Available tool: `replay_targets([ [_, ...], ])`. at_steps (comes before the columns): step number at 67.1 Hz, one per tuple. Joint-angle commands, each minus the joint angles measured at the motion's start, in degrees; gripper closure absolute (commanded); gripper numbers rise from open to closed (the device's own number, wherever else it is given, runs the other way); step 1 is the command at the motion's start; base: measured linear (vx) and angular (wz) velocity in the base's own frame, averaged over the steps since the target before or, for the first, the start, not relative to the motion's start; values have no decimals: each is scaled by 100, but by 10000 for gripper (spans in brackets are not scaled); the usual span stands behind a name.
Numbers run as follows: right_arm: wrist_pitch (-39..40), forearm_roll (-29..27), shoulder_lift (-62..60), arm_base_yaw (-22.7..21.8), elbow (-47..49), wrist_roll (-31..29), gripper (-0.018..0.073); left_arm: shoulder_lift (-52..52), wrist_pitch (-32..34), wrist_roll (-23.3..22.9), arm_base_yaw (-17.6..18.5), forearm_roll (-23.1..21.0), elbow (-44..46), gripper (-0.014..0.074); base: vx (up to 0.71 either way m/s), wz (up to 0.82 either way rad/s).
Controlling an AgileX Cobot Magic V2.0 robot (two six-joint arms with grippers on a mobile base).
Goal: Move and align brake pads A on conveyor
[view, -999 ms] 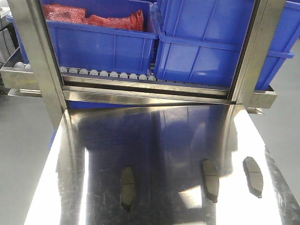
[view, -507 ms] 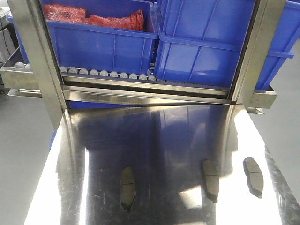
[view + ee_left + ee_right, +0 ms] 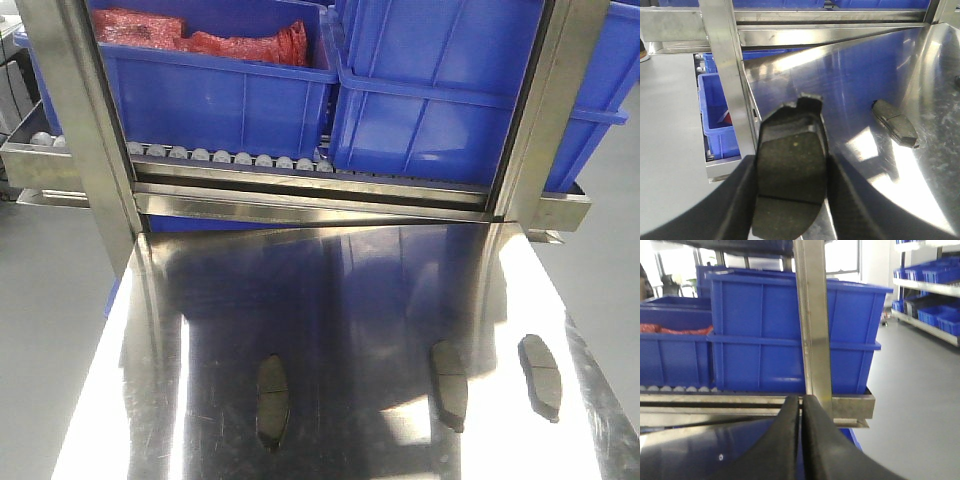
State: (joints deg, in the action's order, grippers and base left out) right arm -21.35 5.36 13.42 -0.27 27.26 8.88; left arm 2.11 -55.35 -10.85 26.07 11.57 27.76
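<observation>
Right claw moved up; brake pad A (image 3: 790, 172) seemingly clamped in left claw (image 3: 792, 162)

This is a factory or warehouse floor. Beyond the right fingers (image 3: 787, 440), blue bins (image 3: 790, 335) sit on a steel roller rack (image 3: 812, 315), with more bin shelving (image 3: 930, 285) off to their right across a grey floor (image 3: 910, 405). Ahead of the left fingers (image 3: 850, 200) lies a shiny steel table (image 3: 840, 75) carrying loose brake pads (image 3: 895, 122).
</observation>
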Motion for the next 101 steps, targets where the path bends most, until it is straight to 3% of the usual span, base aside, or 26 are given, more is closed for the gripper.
replay_targets([
  [1, 206, 81, 531, -23, 395, -24, 454, 81, 501, -17, -1, 70, 143, 603, 0, 0],
  [9, -63, 11, 1009, -23, 572, -24, 279, 81, 501, -17, -1, 70, 143, 603, 0, 0],
  [19, -415, -103, 1545, -23, 778, -24, -7, 81, 501, -17, -1, 70, 143, 603, 0, 0],
  [30, -661, -42, 2072, -23, 1025, -18, -165, 81, 501, -17, -1, 70, 143, 603, 0, 0],
  [45, -647, -161, 2408, -23, 1058, -18, -141, 81, 501, -17, -1, 70, 143, 603, 0, 0],
  [62, -897, -57, 2956, -23, 1072, -22, -32, 81, 501, -17, -1, 70, 143, 603, 0, 0],
  [71, -1294, -63, 3802, -23, 1339, -63, 22, 81, 501, -17, -1, 70, 143, 603, 0, 0],
  [101, -2666, -63, 6724, -23, 2938, -118, 25, 81, 501, -17, -1, 70, 143, 603, 0, 0],
])
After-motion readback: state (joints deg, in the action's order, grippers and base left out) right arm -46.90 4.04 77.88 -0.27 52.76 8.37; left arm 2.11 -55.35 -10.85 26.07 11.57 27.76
